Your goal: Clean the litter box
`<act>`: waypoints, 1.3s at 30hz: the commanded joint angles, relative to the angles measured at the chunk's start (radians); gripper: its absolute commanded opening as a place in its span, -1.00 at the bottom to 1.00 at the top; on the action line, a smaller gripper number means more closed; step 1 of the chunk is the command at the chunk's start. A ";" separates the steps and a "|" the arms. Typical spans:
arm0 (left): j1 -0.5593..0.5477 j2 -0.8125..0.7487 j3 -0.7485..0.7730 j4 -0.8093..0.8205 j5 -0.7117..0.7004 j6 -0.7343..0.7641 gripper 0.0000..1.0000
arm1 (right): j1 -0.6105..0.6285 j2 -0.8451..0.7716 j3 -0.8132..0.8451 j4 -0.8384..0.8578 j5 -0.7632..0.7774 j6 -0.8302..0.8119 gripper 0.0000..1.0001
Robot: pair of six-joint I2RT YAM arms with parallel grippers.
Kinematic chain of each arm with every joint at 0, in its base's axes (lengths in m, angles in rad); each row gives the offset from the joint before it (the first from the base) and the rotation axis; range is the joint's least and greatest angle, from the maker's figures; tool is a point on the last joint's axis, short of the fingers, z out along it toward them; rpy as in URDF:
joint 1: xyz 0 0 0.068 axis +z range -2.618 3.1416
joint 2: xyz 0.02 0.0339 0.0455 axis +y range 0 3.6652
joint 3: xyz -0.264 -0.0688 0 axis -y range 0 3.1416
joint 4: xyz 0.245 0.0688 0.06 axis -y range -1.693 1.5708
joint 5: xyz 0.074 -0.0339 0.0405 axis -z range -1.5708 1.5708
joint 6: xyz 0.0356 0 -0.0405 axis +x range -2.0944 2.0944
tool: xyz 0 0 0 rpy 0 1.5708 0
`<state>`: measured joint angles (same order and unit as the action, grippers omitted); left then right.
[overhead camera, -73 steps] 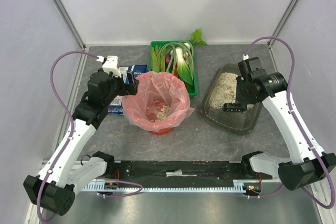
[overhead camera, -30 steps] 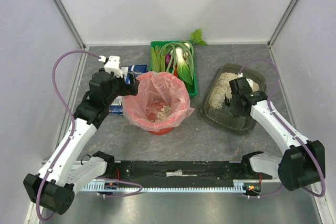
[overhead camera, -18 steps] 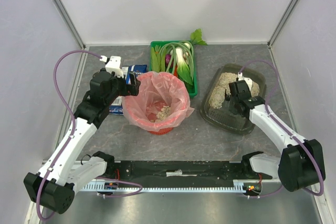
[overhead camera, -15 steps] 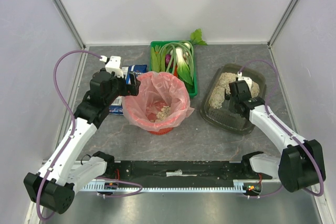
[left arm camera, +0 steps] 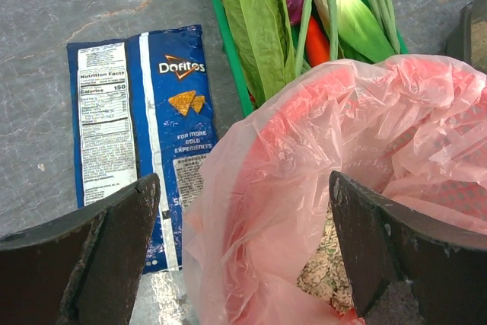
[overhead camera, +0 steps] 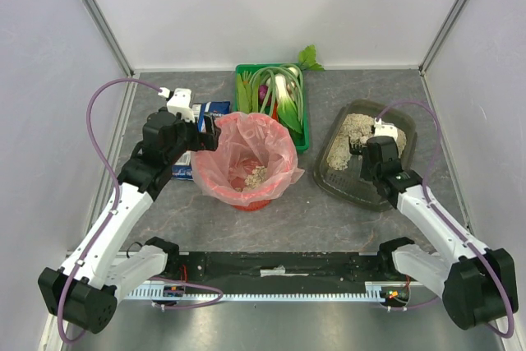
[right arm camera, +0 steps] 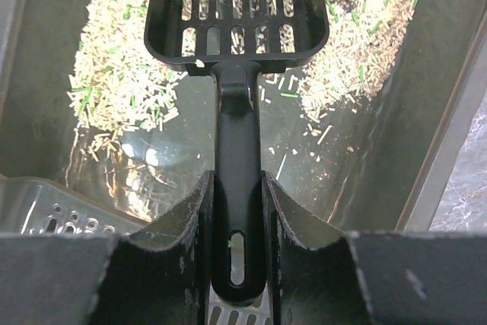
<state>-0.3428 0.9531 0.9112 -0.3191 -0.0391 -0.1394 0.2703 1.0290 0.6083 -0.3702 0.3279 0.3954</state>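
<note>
Right gripper (right arm camera: 237, 184): jaws narrow, clamped on the handle of a black slotted scoop (right arm camera: 236, 97). The scoop's head lies at 12 o'clock from the jaws, carrying pale clumps. It sits inside the litter box (right arm camera: 38, 74), whose beige litter (right arm camera: 114, 74) is heaped at the far end, with bare floor under the handle.

Left gripper (left arm camera: 242, 195): jaws wide, holding nothing, over the left rim of the pink-bagged bin (left arm camera: 380, 127). A chip bag (left arm camera: 144, 112) lies at 10 o'clock. The litter box stands at 3 o'clock of the bin.
</note>
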 commanded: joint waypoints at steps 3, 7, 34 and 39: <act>-0.001 0.001 0.000 0.038 0.018 0.026 0.95 | -0.003 -0.086 -0.034 0.097 -0.015 -0.043 -1.00; -0.001 0.001 -0.003 0.038 0.021 0.027 0.95 | -0.003 -0.138 -0.065 0.122 -0.032 -0.053 -1.00; -0.001 0.021 -0.018 0.057 0.076 0.038 0.95 | -0.003 -0.296 -0.092 0.126 -0.115 0.029 -1.00; -0.002 0.019 -0.018 0.057 0.081 0.037 0.94 | -0.003 -0.323 -0.084 0.099 0.096 0.106 -1.00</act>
<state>-0.3428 0.9749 0.8928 -0.3046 0.0284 -0.1371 0.2695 0.7341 0.4953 -0.2913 0.2756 0.4431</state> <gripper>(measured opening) 0.974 0.334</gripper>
